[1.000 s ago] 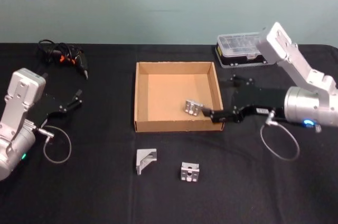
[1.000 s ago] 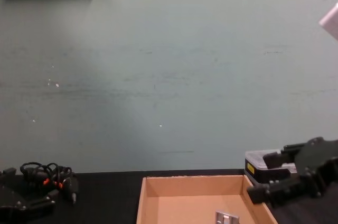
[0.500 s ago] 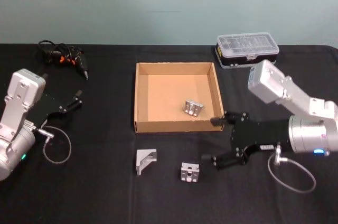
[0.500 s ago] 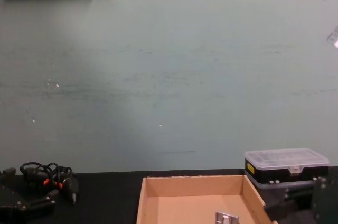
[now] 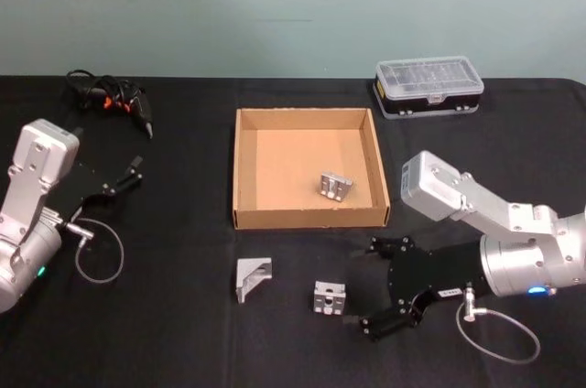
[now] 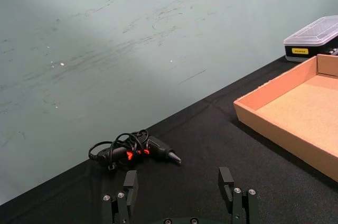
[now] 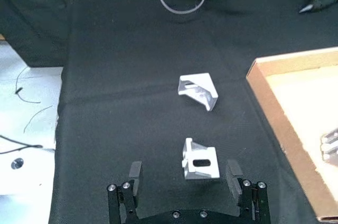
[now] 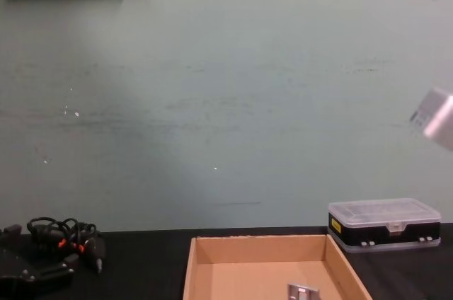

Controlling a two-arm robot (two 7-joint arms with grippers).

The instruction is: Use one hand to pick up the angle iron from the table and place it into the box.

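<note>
Two silver angle irons lie on the black table (image 5: 174, 333) in front of the tan box (image 5: 245, 168): one at the left (image 5: 253, 278) and one at the right (image 5: 329, 298). A third angle iron (image 5: 335, 186) rests inside the box. My right gripper (image 5: 374, 285) is open, low over the table just right of the right-hand angle iron. In the right wrist view that angle iron (image 7: 200, 159) sits just ahead of the gap between the fingers (image 7: 135, 174), with the other angle iron (image 7: 198, 91) farther off. My left gripper (image 5: 128, 173) is parked open at the far left.
A clear-lidded plastic case (image 5: 428, 86) stands behind the box at the right. A black tool with tangled cable (image 5: 112, 97) lies at the back left. A wire loop (image 5: 99, 260) hangs by the left arm, another loop (image 5: 499, 338) by the right.
My right gripper has left the box's right front corner and come forward and down to the table beside the right-hand angle iron. The angle iron in the box stayed put.
</note>
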